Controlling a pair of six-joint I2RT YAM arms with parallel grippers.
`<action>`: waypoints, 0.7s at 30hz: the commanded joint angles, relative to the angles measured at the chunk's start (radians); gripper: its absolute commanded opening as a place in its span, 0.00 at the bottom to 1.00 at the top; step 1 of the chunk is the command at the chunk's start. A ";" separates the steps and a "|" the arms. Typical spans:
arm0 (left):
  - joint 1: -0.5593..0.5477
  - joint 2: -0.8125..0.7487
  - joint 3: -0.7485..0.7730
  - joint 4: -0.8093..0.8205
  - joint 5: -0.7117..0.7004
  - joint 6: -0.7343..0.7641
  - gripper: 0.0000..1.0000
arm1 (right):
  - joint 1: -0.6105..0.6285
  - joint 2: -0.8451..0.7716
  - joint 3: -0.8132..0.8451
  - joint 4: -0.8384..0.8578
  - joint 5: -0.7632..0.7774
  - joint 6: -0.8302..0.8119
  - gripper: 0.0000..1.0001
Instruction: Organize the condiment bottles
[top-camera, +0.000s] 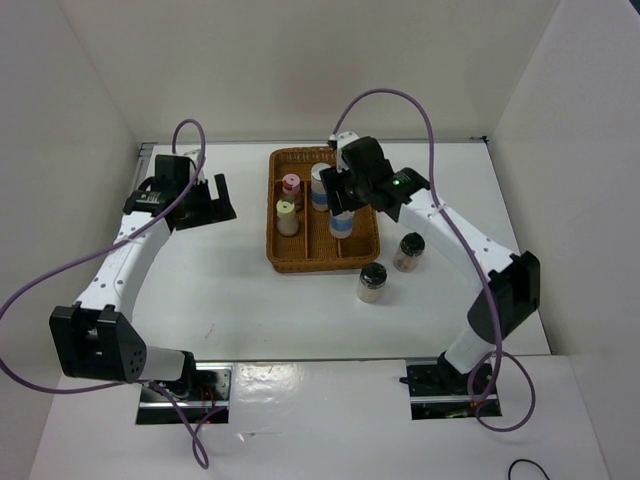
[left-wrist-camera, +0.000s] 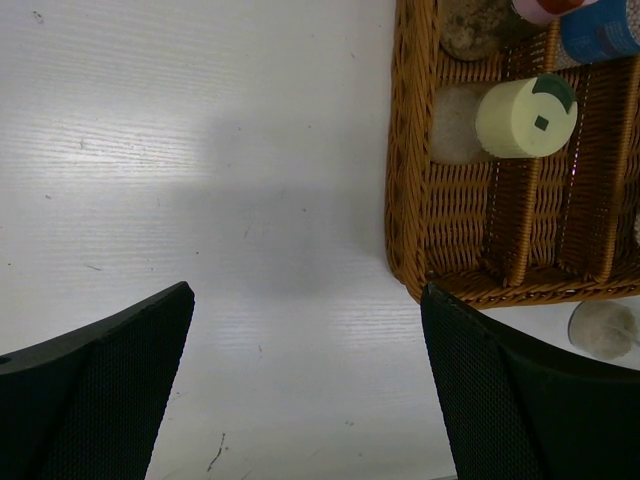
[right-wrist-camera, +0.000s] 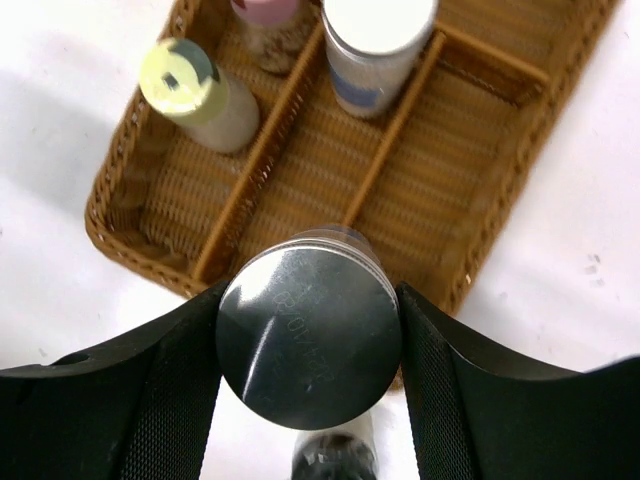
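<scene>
My right gripper (top-camera: 345, 195) is shut on a silver-capped bottle with a blue band (top-camera: 341, 222), held upright over the near end of the wicker tray (top-camera: 272, 215). The fingers press both sides of its cap (right-wrist-camera: 308, 340). Whether its base touches the tray floor I cannot tell. In the tray stand a pink-capped bottle (top-camera: 291, 185), a pale-yellow-capped bottle (top-camera: 287, 215) and a second silver-white-capped bottle (top-camera: 320, 185). Two black-capped bottles (top-camera: 409, 250) (top-camera: 372, 281) stand on the table, one right of the tray, the other in front of its near right corner. My left gripper (top-camera: 205, 200) hangs open and empty left of the tray.
The tray has lengthwise dividers (right-wrist-camera: 395, 130) forming three lanes. White walls enclose the table on the left, back and right. Purple cables loop from both arms. In the left wrist view the tray's near left corner (left-wrist-camera: 412, 270) lies just past the right finger.
</scene>
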 joint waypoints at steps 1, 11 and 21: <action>0.004 0.020 0.042 0.036 0.004 0.025 1.00 | 0.000 0.057 0.126 0.128 -0.043 -0.028 0.46; 0.014 0.072 0.089 0.036 0.004 0.036 1.00 | 0.000 0.208 0.187 0.184 -0.031 -0.037 0.46; 0.014 0.115 0.117 0.036 0.013 0.055 1.00 | 0.000 0.284 0.175 0.215 -0.052 -0.027 0.46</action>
